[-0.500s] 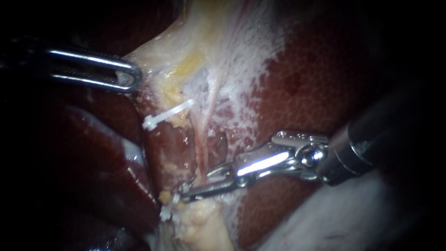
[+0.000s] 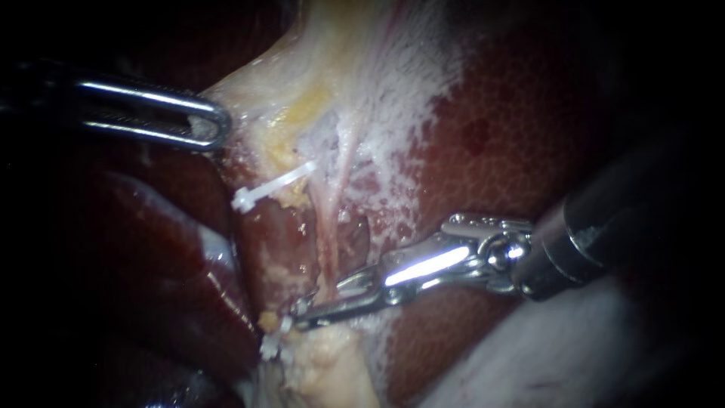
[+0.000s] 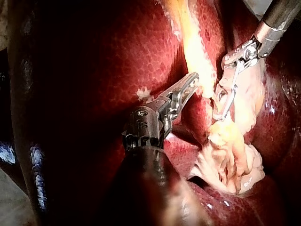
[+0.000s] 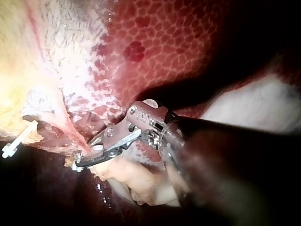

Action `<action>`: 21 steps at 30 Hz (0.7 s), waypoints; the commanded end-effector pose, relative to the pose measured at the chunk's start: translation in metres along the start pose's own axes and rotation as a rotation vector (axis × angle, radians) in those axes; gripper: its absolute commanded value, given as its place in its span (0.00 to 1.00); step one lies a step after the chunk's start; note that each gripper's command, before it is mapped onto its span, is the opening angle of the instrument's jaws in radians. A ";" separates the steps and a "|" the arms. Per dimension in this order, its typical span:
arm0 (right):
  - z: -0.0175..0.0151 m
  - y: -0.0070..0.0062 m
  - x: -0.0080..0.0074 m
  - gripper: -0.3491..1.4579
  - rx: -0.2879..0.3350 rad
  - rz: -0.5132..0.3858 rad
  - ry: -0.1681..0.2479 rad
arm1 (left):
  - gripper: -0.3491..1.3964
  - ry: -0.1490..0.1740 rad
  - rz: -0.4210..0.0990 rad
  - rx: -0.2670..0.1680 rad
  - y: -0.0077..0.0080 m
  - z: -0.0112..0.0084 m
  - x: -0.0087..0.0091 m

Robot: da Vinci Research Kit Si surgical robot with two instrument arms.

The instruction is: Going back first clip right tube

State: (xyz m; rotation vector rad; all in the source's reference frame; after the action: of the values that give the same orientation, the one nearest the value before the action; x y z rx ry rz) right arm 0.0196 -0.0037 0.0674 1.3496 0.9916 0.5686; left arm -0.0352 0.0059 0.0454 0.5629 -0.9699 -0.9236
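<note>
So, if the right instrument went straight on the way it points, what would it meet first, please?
Probably the lower white clip just ahead of the right instrument, then dark liver; depth there is unclear.

A white plastic clip lies just left of the thin pale tube. The metal right instrument lies at its lower end.

Darkness around the edges, bright light at centre, pale surface lower right.

Vis.: 2 instruments, 2 clips, 1 tube, 1 liver.
</note>
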 end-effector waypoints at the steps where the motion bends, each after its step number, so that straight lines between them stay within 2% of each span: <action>1: 0.0000 0.0000 0.0000 0.00 0.000 0.006 0.000 | 0.00 0.000 0.000 0.000 0.0000 0.0000 0.0000; 6: -0.0001 -0.0002 -0.0001 0.02 0.001 0.024 0.001 | 0.00 0.000 0.000 0.000 0.0000 0.0000 0.0000; 7: -0.0001 -0.0003 -0.0001 0.10 0.000 0.024 0.003 | 0.00 0.000 0.000 0.000 0.0000 0.0000 0.0000; 11: 0.0000 -0.0009 -0.0002 0.26 -0.008 0.024 0.015 | 0.00 0.000 0.000 0.000 0.0000 -0.0001 0.0000; 13: 0.0000 -0.0014 0.0000 0.35 -0.023 0.025 0.036 | 0.00 0.000 0.000 0.000 0.0000 -0.0001 0.0000; 15: 0.0001 -0.0021 0.0002 0.43 -0.063 0.026 0.091 | 0.00 0.000 0.000 0.000 0.0000 -0.0001 0.0000; 21: 0.0006 -0.0041 0.0008 0.52 -0.127 0.049 0.180 | 0.00 0.000 0.000 0.001 0.0000 -0.0002 0.0001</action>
State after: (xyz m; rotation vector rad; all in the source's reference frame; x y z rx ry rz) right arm 0.0197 -0.0041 0.0630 1.2161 1.0572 0.7954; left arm -0.0350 0.0058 0.0454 0.5628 -0.9697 -0.9233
